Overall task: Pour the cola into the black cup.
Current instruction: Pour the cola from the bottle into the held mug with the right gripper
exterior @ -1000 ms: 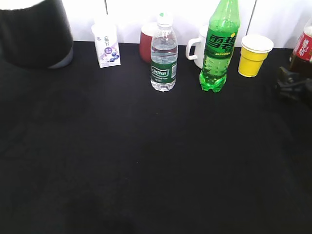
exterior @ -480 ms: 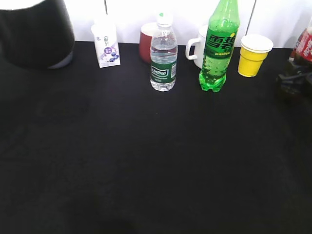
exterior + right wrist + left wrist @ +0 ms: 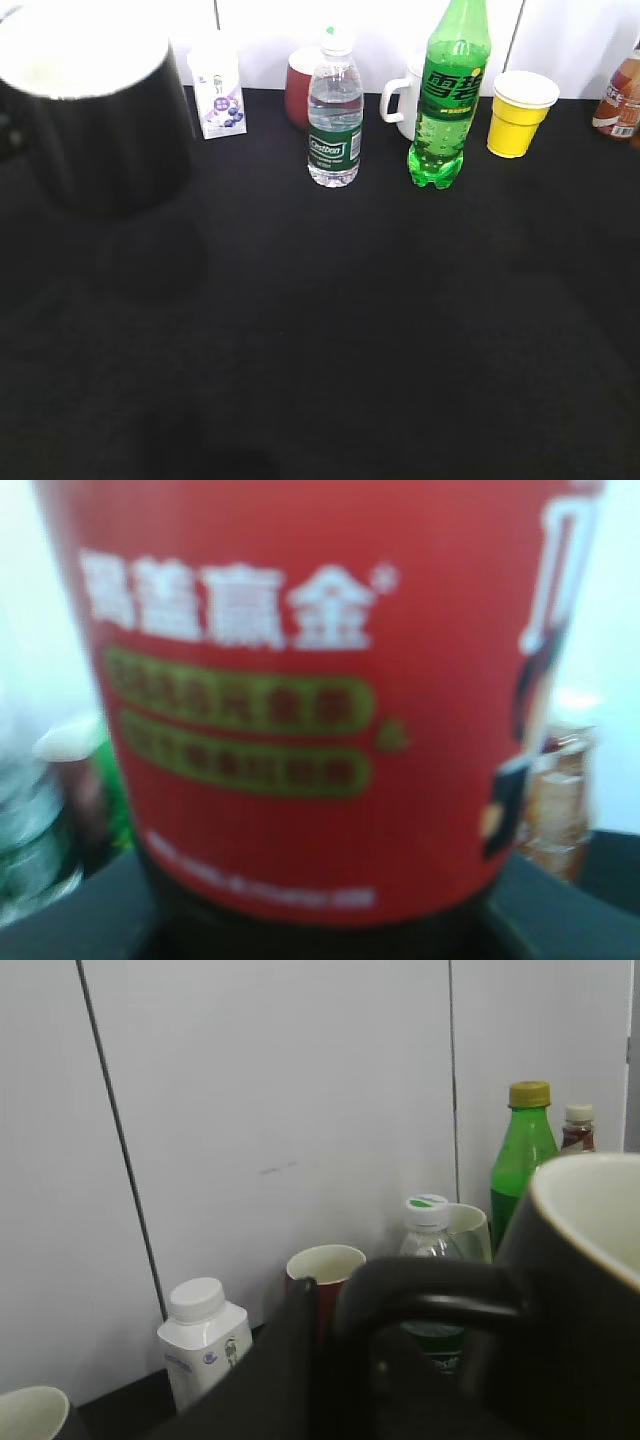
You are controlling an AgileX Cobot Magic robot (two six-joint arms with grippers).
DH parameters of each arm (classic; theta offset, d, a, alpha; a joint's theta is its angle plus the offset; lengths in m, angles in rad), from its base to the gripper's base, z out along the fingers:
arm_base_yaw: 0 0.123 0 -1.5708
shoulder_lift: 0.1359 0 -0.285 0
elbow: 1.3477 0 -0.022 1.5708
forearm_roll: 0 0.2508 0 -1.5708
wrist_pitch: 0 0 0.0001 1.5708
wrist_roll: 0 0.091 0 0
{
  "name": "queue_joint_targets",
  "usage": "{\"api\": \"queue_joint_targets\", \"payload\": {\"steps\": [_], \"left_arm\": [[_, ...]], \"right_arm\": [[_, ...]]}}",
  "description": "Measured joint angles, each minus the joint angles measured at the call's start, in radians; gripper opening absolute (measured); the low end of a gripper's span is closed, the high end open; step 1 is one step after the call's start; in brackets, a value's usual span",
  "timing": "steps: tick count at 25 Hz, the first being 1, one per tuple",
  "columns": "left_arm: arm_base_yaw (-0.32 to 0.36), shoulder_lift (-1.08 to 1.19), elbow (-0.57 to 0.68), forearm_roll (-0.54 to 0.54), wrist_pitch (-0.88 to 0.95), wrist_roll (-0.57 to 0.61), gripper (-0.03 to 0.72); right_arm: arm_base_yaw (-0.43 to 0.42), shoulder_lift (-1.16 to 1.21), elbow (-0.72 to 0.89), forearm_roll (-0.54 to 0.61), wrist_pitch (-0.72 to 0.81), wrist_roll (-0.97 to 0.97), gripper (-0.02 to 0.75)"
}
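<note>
Closer and lower now, the black cup (image 3: pixel 95 115) fills the left — cola (image 3: pixel 320 700) gone from exterior view; neither arm's fingers show.

Black table (image 3: pixel 330 330) with a row of items along the back edge, against a white panelled wall (image 3: pixel 280 1110). From the left: small white carton (image 3: pixel 219 92) with a blue-purple print, dark red cup (image 3: pixel 299 88) partly behind a clear water bottle (image 3: pixel 334 120) with a green label, white mug (image 3: pixel 404 98) with its handle to the left — partly hidden by a tall green soda bottle (image 3: pixel 448 95). Yellow cup (image 3: pixel 521 112) just beside it, white inside. Small orange-brown red-labelled bottle (image 3: pixel 620 98) at the far right edge, cut off.
</note>
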Motion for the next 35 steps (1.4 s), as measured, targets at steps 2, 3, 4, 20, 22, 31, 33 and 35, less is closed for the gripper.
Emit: {"api": "queue_joint_targets", "payload": {"steps": [2, 3, 4, 20, 22, 31, 33, 35], "left_arm": [[0.0, 0.011, 0.0, 0.117, -0.054, -0.105, 0.048], [0.0, 0.025, 0.0, 0.176, -0.07, -0.141, 0.048], [0.0, 0.047, 0.0, 0.212, -0.078, -0.157, 0.048], [-0.291, 0.749, -0.565, 0.345, -0.302, -0.077, 0.048], [-0.341, 0.789, -0.617, 0.334, -0.301, -0.077, 0.048], [-0.405, 0.803, -0.718, 0.278, -0.304, -0.159, 0.048], [-0.405, 0.803, -0.718, 0.273, -0.304, -0.174, 0.048], [-0.405, 0.804, -0.718, 0.278, -0.304, -0.175, 0.048]], "right_arm": [[0.0, -0.005, 0.001, -0.162, 0.058, 0.033, 0.369], [0.0, -0.005, 0.002, -0.232, 0.091, 0.062, 0.37], [0.0, -0.005, 0.002, -0.258, 0.103, 0.093, 0.385], [0.053, -0.005, -0.163, -1.025, 0.134, 0.624, 0.403], [0.053, -0.005, -0.17, -1.041, 0.134, 0.624, 0.373], [0.053, -0.005, -0.247, -1.323, 0.231, 0.624, 0.372], [0.053, -0.005, -0.257, -1.33, 0.254, 0.598, 0.372], [0.053, -0.005, -0.277, -1.33, 0.266, 0.592, 0.372]]}}
